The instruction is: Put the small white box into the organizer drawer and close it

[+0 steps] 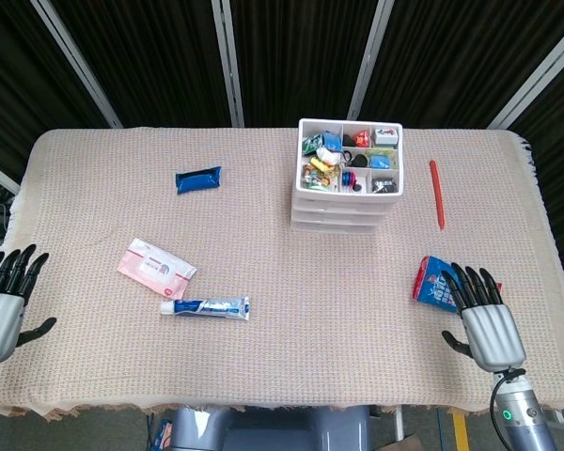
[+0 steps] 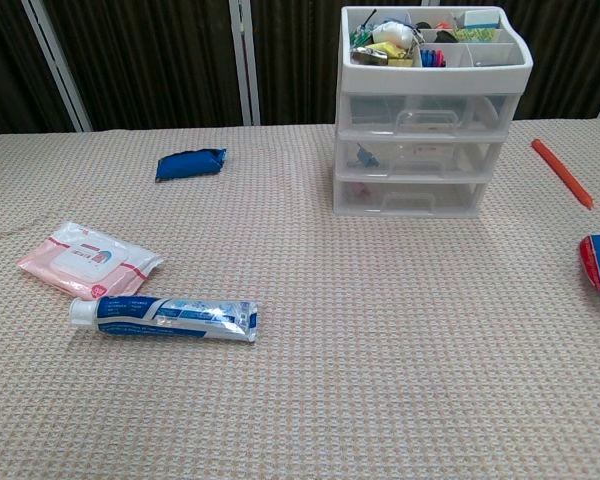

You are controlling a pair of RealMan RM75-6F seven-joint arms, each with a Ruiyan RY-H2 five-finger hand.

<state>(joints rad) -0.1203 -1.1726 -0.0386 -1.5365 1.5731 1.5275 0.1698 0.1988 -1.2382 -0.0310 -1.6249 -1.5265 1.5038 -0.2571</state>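
Both robot hands, left and right, hang spread and empty. All 3 drawers of the organizer, well ahead of the right one, look closed; a small white box shows in the open top tray, so verify before withdrawing.

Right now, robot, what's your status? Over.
Left hand open, right hand open, both raised at the table edge. Organizer drawers all closed. Small white box visible in the top tray. Snack bag beside right hand.
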